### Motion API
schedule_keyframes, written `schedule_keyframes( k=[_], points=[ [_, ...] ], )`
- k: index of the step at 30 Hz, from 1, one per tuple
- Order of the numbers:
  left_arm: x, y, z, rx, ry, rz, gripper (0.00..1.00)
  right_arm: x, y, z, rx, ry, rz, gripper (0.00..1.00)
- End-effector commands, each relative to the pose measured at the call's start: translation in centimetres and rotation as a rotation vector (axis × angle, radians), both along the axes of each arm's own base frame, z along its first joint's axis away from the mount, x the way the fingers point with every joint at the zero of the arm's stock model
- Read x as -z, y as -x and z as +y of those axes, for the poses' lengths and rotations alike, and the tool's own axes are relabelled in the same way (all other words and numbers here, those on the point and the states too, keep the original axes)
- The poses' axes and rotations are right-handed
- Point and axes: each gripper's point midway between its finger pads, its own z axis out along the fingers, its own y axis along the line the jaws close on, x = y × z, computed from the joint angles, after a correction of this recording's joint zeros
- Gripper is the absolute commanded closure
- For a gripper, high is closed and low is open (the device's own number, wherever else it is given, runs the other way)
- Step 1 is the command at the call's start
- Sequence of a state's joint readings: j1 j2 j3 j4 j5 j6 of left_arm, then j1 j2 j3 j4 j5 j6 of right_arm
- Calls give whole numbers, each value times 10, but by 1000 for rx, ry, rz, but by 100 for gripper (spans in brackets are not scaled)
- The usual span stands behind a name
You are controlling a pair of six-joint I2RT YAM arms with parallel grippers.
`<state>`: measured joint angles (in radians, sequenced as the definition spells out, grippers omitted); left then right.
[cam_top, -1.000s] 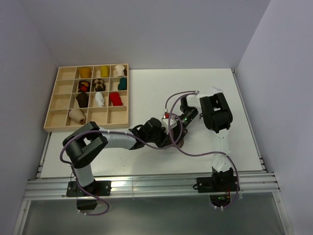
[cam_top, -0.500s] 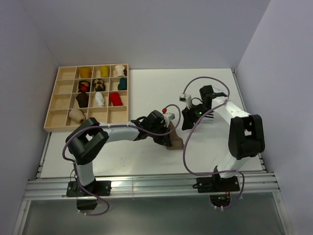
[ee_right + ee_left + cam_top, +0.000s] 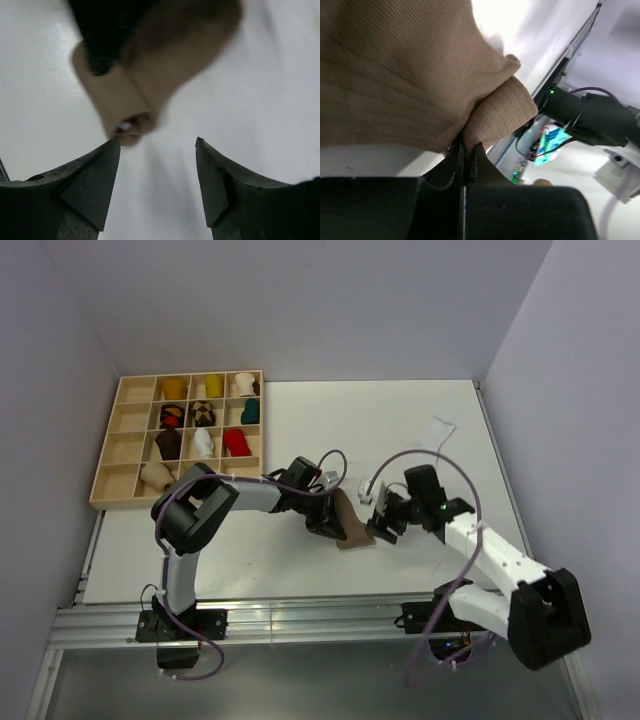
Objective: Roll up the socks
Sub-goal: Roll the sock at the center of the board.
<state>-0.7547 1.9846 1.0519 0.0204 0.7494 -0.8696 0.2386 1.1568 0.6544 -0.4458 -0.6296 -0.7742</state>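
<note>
From above, the left arm's wrist covers much of the left gripper (image 3: 322, 520), so its jaws cannot be made out here. The brown sock (image 3: 352, 527) lies on the white table (image 3: 400, 430) near the middle, sticking out at the gripper's 4 o'clock side. The right gripper (image 3: 378, 518) sits just beside the sock at its 3 o'clock; its jaws are too small to judge here. A wooden tray (image 3: 131, 421) at the table's 10 o'clock corner holds rolled socks (image 3: 203, 415), some half hidden by the dividers. A white sock (image 3: 441, 427) lies at 1 o'clock; nothing on it can be read.

In the left wrist view, the brown sock (image 3: 395, 75) fills the upper left and runs off the frame. The left gripper (image 3: 465, 155) is clenched on a folded edge of it, the jaws pressed together with the knit pinched between. At 3 o'clock the right arm (image 3: 590, 117) shows a teal label (image 3: 551, 136) whose print is too blurred to read.

In the right wrist view, the right gripper (image 3: 158, 142) has its jaws spread apart, holding nothing. The brown sock (image 3: 150, 60) is blurred at 12 o'clock, its top cut off, with a dark finger (image 3: 100, 45) of the left gripper over it. A speck of white and red shows at its lower end.
</note>
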Motion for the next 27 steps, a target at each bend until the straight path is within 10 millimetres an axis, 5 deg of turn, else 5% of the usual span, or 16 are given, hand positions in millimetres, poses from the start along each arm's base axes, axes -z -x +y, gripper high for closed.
schedule_keyframes(
  k=[1, 9, 21, 25, 26, 27],
  points=[
    [10, -2, 3, -26, -55, 91, 100, 0, 3, 19, -101, 76, -262, 30],
    [25, -17, 12, -57, -119, 113, 100, 16, 27, 44, -266, 155, -403, 26],
    [31, -15, 15, 0, -94, 112, 99, 45, 33, 65, -371, 247, -508, 31],
    [30, -18, 19, 8, -127, 83, 99, 46, 29, 69, -359, 256, -493, 51],
    [26, -22, 17, 16, -118, 55, 97, 46, 28, 71, -357, 263, -481, 71],
    [23, -24, 17, 18, -114, 41, 92, 48, 28, 70, -355, 272, -466, 78]
  ],
)
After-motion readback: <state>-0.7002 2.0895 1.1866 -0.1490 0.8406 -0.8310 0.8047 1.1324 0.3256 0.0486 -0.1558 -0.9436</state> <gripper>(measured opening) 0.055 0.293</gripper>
